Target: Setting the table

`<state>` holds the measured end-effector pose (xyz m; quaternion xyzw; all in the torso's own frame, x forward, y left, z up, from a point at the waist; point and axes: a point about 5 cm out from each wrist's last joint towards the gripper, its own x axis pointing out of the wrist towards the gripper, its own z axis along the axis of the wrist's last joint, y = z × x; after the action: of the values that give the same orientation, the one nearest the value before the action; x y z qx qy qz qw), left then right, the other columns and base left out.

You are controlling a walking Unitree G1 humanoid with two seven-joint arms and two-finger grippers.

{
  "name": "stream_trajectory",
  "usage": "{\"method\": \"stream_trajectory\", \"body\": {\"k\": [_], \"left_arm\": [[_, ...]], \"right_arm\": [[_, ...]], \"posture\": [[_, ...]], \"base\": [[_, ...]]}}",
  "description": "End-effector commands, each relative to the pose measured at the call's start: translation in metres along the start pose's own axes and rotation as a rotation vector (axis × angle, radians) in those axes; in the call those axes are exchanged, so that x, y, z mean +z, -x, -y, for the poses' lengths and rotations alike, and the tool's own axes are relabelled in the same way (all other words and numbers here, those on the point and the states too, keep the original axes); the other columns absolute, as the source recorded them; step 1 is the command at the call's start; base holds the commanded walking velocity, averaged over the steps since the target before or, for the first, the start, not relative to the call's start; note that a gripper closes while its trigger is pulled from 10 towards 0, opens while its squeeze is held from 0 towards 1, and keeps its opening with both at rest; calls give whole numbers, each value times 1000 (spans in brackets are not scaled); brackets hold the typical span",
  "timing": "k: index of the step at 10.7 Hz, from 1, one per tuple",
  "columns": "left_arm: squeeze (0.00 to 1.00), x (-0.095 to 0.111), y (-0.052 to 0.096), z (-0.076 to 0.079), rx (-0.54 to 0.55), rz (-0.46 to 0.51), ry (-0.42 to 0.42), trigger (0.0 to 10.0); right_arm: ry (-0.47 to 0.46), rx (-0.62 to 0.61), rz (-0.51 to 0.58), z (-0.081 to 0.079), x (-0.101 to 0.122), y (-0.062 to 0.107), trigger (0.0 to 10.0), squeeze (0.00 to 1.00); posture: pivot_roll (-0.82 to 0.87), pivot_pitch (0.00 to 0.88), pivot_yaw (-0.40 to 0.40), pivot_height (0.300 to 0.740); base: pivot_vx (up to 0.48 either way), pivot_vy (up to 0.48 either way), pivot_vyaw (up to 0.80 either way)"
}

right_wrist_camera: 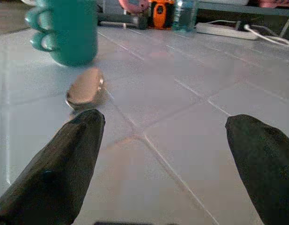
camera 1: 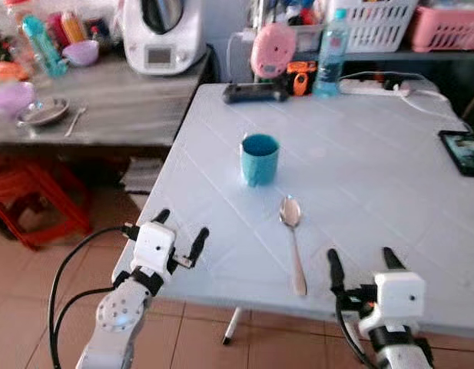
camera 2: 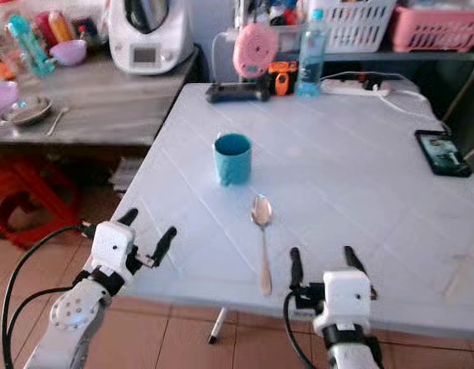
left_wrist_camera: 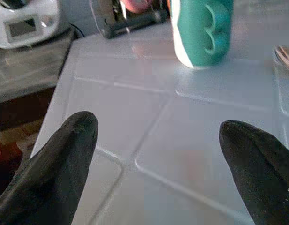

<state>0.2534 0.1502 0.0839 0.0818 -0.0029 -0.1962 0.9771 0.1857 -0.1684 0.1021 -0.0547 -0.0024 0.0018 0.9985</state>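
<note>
While both arms hover at the near edge of the white table (camera 1: pixel 390 192), the left gripper (camera 1: pixel 180 231) and right gripper (camera 1: pixel 361 261) gape empty. A teal mug (camera 1: pixel 260 159) stands mid-table, a spoon (camera 1: pixel 293 240) just before it. Placing seems not yet begun; next likely means picking up the spoon.

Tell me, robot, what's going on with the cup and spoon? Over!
Left gripper and right gripper both open, empty, at the table's near edge. Teal cup upright mid-table, spoon lying just in front of it. Nothing between grippers and spoon.

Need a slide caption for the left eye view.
Both open grippers, left and right, hover at white table's near edge, teal mug and metal spoon ahead.
</note>
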Motion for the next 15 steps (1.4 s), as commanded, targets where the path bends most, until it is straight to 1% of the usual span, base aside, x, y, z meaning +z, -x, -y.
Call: {"method": "stream_trajectory", "body": {"k": [1, 2, 3, 4, 5, 6, 7, 9, 10, 11, 12, 13, 14, 15], "left_arm": [[0, -3, 2, -3, -31, -16, 1, 10000], [0, -4, 3, -2, -85, -24, 10, 10000], [0, -3, 4, -1, -147, -12, 31, 10000], [0, -2, 5, -1, -174, -8, 43, 10000], [0, -3, 6, 2, -224, -10, 72, 10000], [0, -5, 8, 5, -253, -18, 85, 10000], [0, -4, 10, 11, -314, -7, 104, 10000], [0, -2, 11, 12, -323, 1, 116, 10000], [0, -1, 12, 12, -316, 5, 115, 10000], [0, -1, 12, 11, -316, 5, 115, 10000], [0, -1, 14, 11, -316, 5, 118, 10000], [0, -1, 14, 11, -326, 5, 126, 10000], [0, -2, 15, 12, -333, 5, 130, 10000], [0, -2, 15, 11, -338, 6, 128, 10000]], "right_arm": [[-26, 21, 2, 0, 3, -7, 10000, 0], [-30, 33, -1, 6, 5, -17, 10000, 0], [-36, 60, 2, 11, 10, -27, 10000, 0], [-46, 76, -15, 14, 9, -32, 10000, 0], [-55, 125, -57, 12, 7, -37, 10000, 0], [-66, 179, -94, 5, 4, -41, 10000, 0], [-90, 251, -128, -12, 4, -50, 10000, 0], [-107, 296, -128, -29, 11, -63, 10000, 0], [-100, 303, -169, -36, 7, -68, 10000, 0], [-91, 300, -220, -38, 1, -70, 10000, 0], [-127, 283, -274, -40, -5, -71, 10000, 0], [-128, 294, -308, -43, -8, -72, 10000, 0], [-122, 314, -314, -47, -9, -74, 10000, 0], [-121, 320, -327, -53, -8, -81, 10000, 0]], "posture": [[-19, 68, 95, 740], [-16, 72, 98, 740], [-10, 78, 97, 740], [-12, 81, 99, 740], [-9, 86, 98, 740], [-8, 87, 98, 740], [-4, 88, 93, 740], [6, 90, 81, 740], [13, 90, 72, 740], [14, 90, 71, 740], [19, 87, 66, 740], [19, 84, 65, 740], [17, 84, 66, 740], [12, 85, 69, 740]], "base": [[0, 0, 0], [0, 0, 0], [0, 0, 0], [0, 0, 0], [0, 0, 0], [0, 0, 0], [0, 0, 0], [0, 0, 0], [0, 0, 0], [0, 0, 0], [0, 0, 0], [0, 0, 0], [0, 0, 0], [0, 0, 0]]}}
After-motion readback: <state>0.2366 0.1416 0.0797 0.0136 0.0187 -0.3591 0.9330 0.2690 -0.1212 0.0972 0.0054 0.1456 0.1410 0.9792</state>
